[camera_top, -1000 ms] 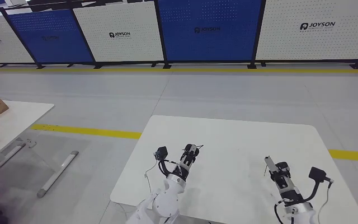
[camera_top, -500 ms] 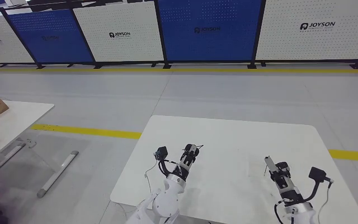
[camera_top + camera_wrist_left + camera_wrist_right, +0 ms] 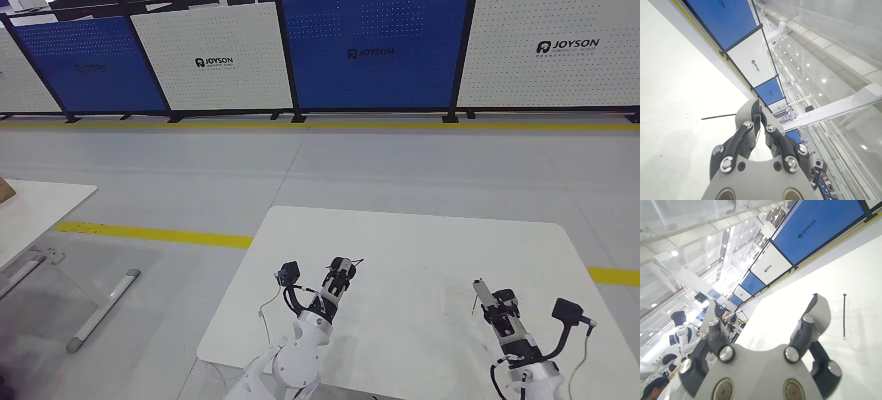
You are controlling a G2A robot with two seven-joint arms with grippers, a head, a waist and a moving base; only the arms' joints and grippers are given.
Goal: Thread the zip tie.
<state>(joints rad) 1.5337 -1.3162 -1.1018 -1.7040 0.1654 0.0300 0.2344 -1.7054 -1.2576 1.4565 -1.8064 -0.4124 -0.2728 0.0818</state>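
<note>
zip tie (image 3: 719, 116): thin, black | pinched by left end effector (image 3: 759, 111)

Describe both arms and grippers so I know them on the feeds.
The left gripper and right gripper match: a light grey plate with two brass-coloured round insets, black link bars on silver pins, curved grey fingers with black ribbed pads. From above, the left arm and right arm are white with black wrist sections, each carrying a small black box and a thin cable.
</note>
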